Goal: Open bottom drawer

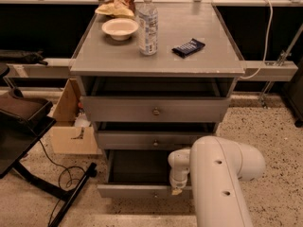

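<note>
The bottom drawer (132, 191) of the grey cabinet is pulled out towards me, and its dark inside (137, 167) is open to view. My gripper (176, 189) reaches down from the white arm (222, 174) and sits at the drawer's front edge, right of centre. The arm's wrist hides the spot where it meets the front. The mid-sized drawer (142, 140) and the tallest drawer (156, 110) above it each stand slightly ajar, each with a small round knob.
On the cabinet top (203, 63) stand a water bottle (148, 25), a white bowl (120, 28), a dark packet (188, 48) and a snack bag (118, 1). A cardboard box (71, 126), a black stand (23, 126) and a floor cable (66, 176) lie left.
</note>
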